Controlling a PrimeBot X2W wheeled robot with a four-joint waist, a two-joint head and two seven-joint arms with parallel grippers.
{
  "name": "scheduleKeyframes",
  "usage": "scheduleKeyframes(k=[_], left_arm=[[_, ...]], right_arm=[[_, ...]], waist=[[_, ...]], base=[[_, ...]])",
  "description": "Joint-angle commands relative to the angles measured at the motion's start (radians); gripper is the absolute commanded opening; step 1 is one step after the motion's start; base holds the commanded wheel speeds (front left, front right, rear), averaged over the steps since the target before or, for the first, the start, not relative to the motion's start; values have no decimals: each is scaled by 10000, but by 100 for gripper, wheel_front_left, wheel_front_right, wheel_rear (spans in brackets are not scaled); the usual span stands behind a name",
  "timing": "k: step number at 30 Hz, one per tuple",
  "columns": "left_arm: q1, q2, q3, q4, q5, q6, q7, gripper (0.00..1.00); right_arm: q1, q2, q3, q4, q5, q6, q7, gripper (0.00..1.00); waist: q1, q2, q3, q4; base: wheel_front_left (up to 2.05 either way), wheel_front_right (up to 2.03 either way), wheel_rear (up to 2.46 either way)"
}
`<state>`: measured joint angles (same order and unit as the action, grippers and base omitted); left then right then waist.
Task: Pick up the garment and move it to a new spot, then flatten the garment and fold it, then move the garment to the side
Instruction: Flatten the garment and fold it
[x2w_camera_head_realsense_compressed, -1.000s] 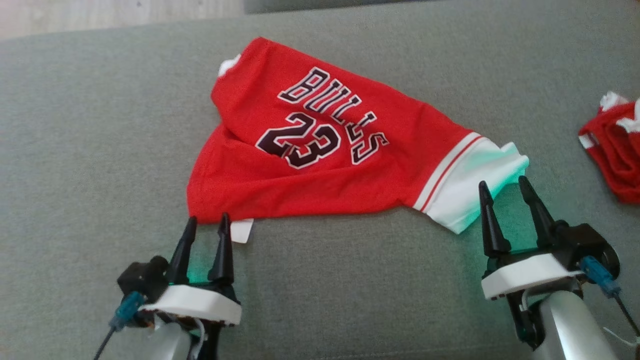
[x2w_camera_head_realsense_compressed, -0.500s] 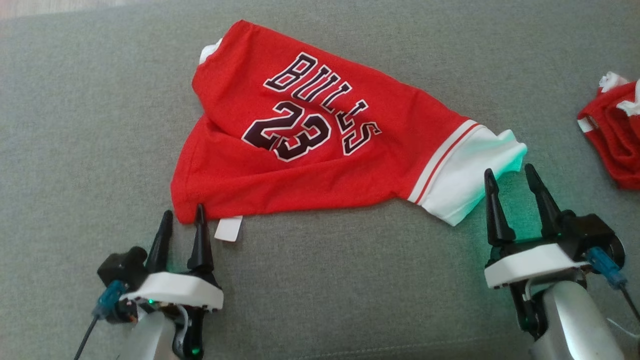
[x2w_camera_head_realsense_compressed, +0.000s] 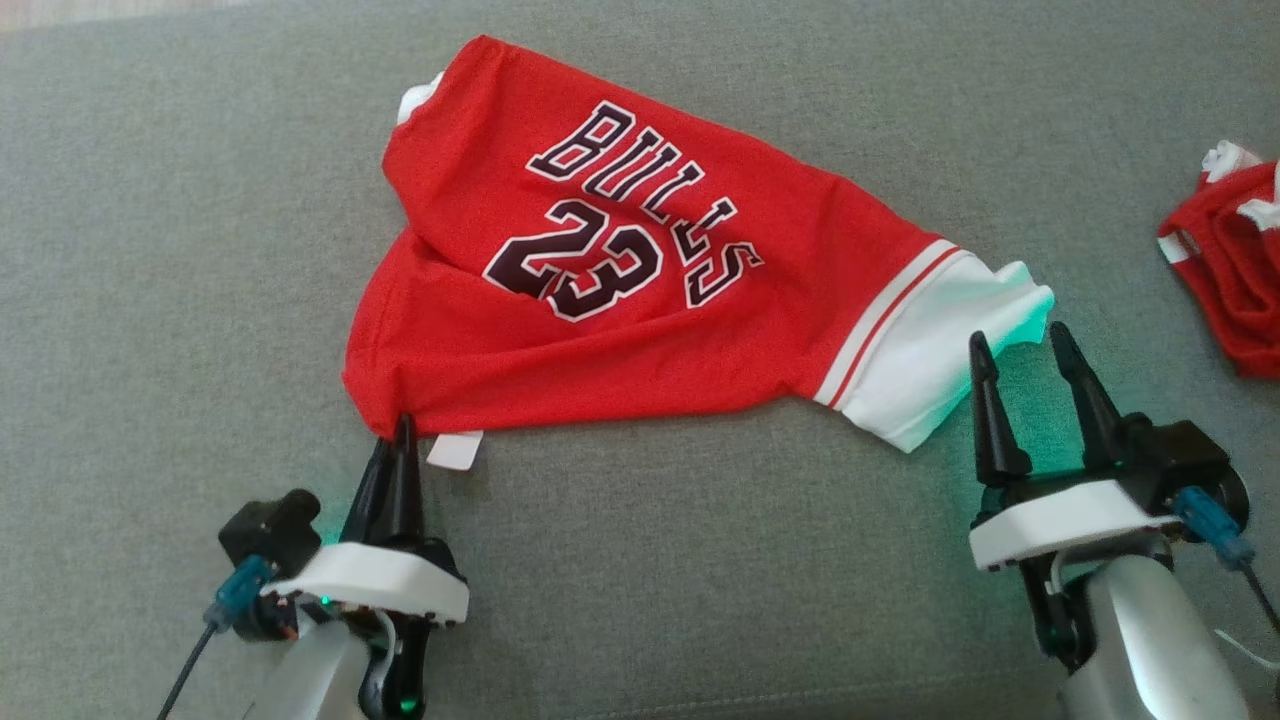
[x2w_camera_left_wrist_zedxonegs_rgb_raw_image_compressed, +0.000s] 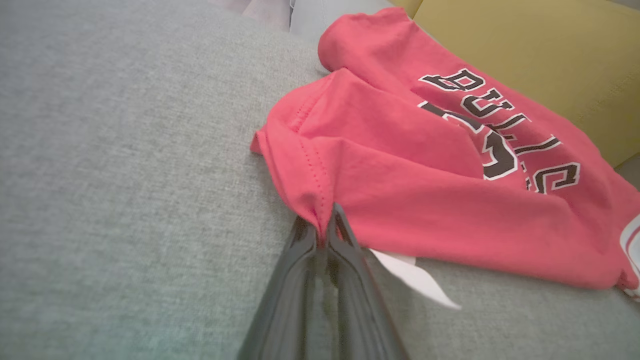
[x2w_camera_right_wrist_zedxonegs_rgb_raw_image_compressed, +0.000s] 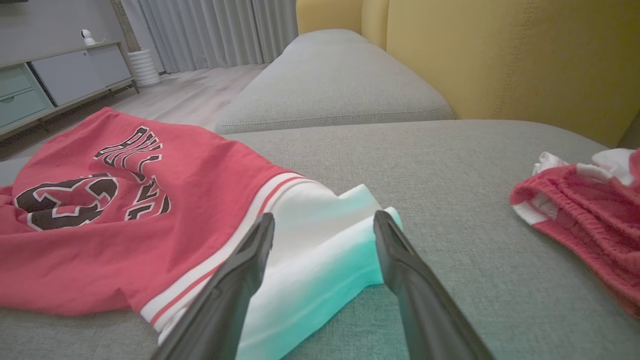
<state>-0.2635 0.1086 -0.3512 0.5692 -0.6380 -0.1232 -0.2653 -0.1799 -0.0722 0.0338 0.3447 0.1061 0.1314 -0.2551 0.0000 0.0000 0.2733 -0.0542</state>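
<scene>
I've got the grey sofa seat with the red jersey spread mid-cushion, nearer the far edge. Left claw is pinching its near-left hem corner. Right claw is spread over the white end.

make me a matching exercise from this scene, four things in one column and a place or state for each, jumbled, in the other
1. left gripper
2. right gripper
3. white tag
4. second red garment

A. open, fingers astride the white sleeve
B. crumpled at the sofa's far right
C. shut on the Bulls jersey's red hem
D. poking out from under that hem

Pairs: 1-C, 2-A, 3-D, 4-B
</scene>
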Motion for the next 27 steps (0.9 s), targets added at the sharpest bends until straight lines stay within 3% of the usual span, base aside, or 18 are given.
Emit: scheduleKeyframes(k=[1,8,12,27], left_arm=[[-188,86,82,-201,-113,-74,35,0],[436,-101,1236,-1679,790,-74,35,0],[884,-265,1414,-2365,1239,-74,35,0],[1039,-417,2076,-2561,1867,-75,35,0]], right_arm=[[-253,-40,134,-184,125,-7,-66,100],[175,-62,-491,288,220,-7,-66,100],[412,-41,-511,647,372,-7,-66,100],[36,26,-120,1974,757,-7,-66,100]], waist=[[0,0,-60,37],[0,0,-545,454],[0,0,-792,724],[0,0,-632,995]], base=[[0,0,0],[0,0,0],[0,0,0],[0,0,0]])
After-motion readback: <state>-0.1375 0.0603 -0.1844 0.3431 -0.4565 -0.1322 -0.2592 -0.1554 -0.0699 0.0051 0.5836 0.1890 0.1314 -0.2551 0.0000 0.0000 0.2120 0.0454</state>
